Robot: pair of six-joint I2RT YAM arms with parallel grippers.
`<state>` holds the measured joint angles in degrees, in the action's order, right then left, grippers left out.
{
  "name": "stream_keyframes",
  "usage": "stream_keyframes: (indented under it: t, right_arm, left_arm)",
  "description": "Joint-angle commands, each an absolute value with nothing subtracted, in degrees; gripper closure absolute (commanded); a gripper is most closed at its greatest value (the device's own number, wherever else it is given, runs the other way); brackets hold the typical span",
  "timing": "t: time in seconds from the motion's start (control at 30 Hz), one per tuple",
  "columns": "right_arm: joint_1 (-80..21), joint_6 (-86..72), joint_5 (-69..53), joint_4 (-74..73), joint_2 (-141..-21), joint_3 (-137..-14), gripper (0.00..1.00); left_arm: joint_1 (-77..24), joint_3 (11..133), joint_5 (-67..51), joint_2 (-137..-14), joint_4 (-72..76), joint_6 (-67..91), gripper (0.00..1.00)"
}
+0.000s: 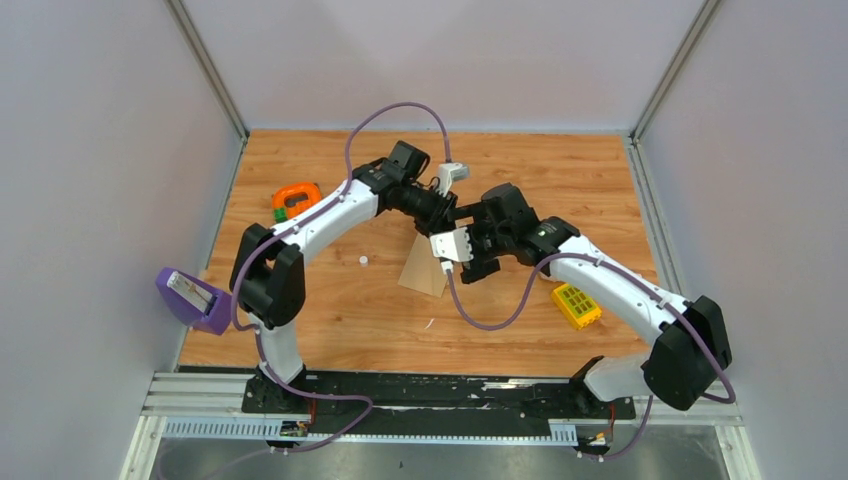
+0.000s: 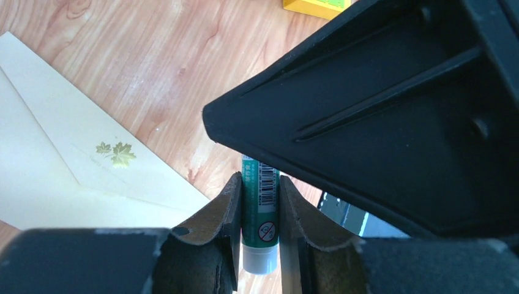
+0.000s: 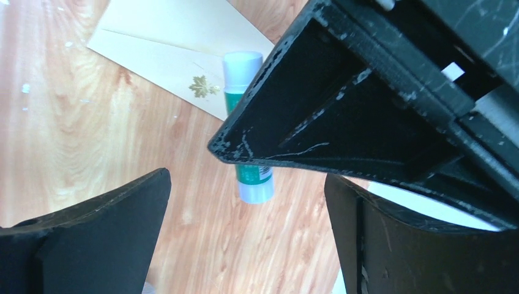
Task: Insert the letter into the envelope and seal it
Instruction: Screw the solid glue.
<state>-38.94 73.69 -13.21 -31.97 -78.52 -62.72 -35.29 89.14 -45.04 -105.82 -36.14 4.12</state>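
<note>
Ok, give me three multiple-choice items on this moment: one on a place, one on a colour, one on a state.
1. Where is the glue stick?
A) lying loose on the wood
B) clamped in the left pincer
C) standing upright by itself

2. What colour is the leaf emblem on the envelope?
A) gold
B) red
C) blue

3. How does the right pincer stand?
A) shut on the stick
B) shut on nothing
C) open, holding nothing

Answers:
1 B: the left wrist view shows both fingers pressed against the stick's sides.
2 A: the emblem shows golden in both wrist views.
3 C: the right wrist view shows its fingers wide apart, touching nothing.
</note>
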Motion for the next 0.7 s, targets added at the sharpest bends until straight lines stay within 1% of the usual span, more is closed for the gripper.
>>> stream_keyframes:
  t: [0.0, 0.07, 0.17, 0.27, 0.33, 0.4, 0.57, 0.67]
  right_arm:
    - [-37.0, 69.22, -22.24, -38.7, -74.03, -67.48, 0.0]
    - [-34.49, 68.99, -29.13, -45.65, -72.93, -70.81, 0.0]
    - [-28.86, 69.52, -43.34, -56.18, -71.73, -76.52, 0.0]
    - [-20.32, 67.38, -59.22, -57.99, -69.84, -77.65, 0.0]
    - [-14.53, 68.32, -69.62, -57.82, -68.86, -75.41, 0.0]
    - [-11.61, 70.45, -77.51, -57.3, -68.65, -72.34, 0.0]
    - [-10.5, 77.84, -89.78, -51.93, -68.31, -63.41, 0.0]
    - [-11.54, 80.23, -91.36, -49.78, -68.44, -61.82, 0.0]
  left_arm:
    - [-35.6, 92.01, -50.47, -102.48, -38.8, -1.64, 1.0]
    - [-35.6, 91.82, -52.79, -101.44, -41.17, -4.47, 1.0]
    - [-35.6, 91.53, -55.1, -99.54, -43.58, -8.45, 1.0]
    - [-35.61, 91.18, -55.57, -97.66, -46.0, -13.23, 1.0]
    - [-35.6, 90.46, -56.04, -95.98, -46.21, -15.01, 1.0]
    - [-35.62, 89.69, -57.07, -94.15, -46.23, -15.95, 1.0]
    - [-35.6, 89.35, -60.46, -91.87, -47.01, -16.88, 1.0]
    - [-35.6, 88.81, -62.23, -91.8, -46.77, -16.39, 1.0]
